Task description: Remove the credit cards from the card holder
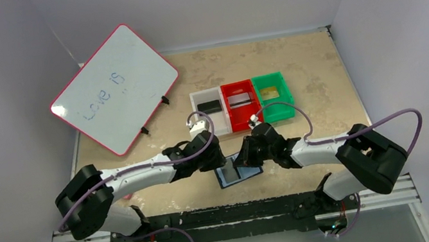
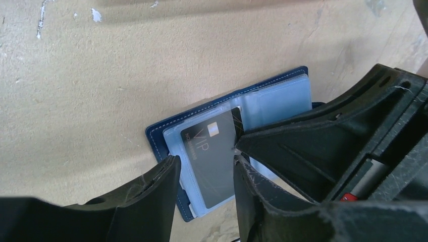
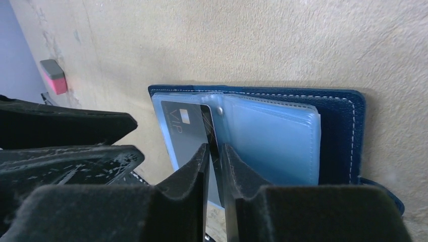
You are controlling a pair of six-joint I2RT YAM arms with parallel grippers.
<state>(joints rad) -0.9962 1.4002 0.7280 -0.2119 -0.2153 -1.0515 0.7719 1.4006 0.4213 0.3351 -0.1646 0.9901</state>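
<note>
The navy card holder (image 1: 248, 175) lies open near the table's front edge, light blue pockets up; it also shows in the left wrist view (image 2: 282, 96) and the right wrist view (image 3: 338, 126). A black card marked VIP (image 2: 209, 156) sits in its left pocket. My right gripper (image 3: 214, 147) is shut on that card's (image 3: 181, 131) raised inner edge; in the top view it (image 1: 245, 158) is over the holder. My left gripper (image 2: 206, 160) is open, its fingers astride the card's near end, at the holder's left side (image 1: 218, 159).
White (image 1: 207, 96), red (image 1: 239, 88) and green (image 1: 270, 79) bins stand in a row behind the holder, holding a black, a silver and a gold-tan card. A whiteboard (image 1: 112, 88) leans at the back left. A pink eraser (image 3: 54, 75) lies to the left of the holder.
</note>
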